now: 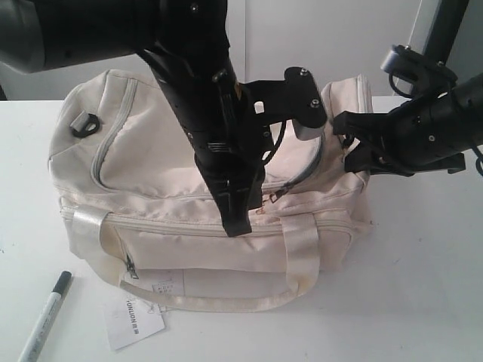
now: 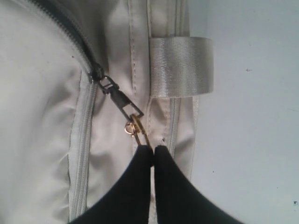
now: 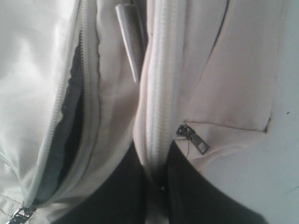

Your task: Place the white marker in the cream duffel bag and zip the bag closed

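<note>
Little of the job is done, by my reading. The slim white marker with a dark cap [image 1: 45, 315] lies on the table at the lower left of the exterior frame, apart from the large cream satin-like duffel bag [image 1: 151, 173] and not in it.

The left gripper [image 2: 153, 150] comes down over the middle of the bag. Its black fingertips are pressed together on the small gold ring [image 2: 134, 127] that hangs from the dark metal zipper pull [image 2: 119, 99]. The right gripper [image 3: 156, 170] is clamped on a fold of cream fabric carrying a zipper band, at the bag's right end in the exterior frame. Beside that fold a zipper gapes and dark lining [image 3: 70, 126] shows (so the mouth is at least partly open; how far, I cannot tell).

Left to do, I judge: widen the opening, fetch the marker, drop it in, zip the bag shut.

The surface is a plain white tabletop [image 1: 423, 302]. A white paper tag [image 1: 132, 320] rests on it in front of the bag. Behind stands a pale wall [image 1: 317, 38].
</note>
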Controlling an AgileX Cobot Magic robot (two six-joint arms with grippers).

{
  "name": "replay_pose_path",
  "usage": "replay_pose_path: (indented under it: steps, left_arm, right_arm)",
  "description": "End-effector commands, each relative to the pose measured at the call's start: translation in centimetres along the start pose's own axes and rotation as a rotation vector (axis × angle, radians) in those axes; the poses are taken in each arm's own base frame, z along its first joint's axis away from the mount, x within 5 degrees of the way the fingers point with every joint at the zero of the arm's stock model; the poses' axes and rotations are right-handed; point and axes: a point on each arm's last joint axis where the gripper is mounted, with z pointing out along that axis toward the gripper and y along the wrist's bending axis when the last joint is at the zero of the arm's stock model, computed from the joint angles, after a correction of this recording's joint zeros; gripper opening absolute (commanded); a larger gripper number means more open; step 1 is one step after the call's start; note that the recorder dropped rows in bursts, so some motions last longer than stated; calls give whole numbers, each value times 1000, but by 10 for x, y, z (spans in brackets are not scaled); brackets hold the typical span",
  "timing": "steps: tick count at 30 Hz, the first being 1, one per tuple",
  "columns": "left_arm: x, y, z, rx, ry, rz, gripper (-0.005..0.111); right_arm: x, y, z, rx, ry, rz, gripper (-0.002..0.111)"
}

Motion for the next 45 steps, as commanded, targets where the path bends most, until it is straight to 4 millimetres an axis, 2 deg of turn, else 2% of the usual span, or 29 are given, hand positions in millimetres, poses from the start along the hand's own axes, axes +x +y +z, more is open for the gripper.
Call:
replay_pose_path:
  steps: [1,8,28,45]
  left_arm:
    - [6,-9,-6,61,65,0,0]
    - [11,-7,-7,35,123,-7,0]
    - [13,-9,-19,28,114,-5,0]
    - [16,-10,-19,34,149,0,0]
  right_arm:
    - [-4,-4,1,30,-49,-28,0]
    - [-4,-4,1,30,-49,-28,0]
    - [-5,-4,1,37,-56,-36,0]
    - [-5,-5,1,39,-60,-37,0]
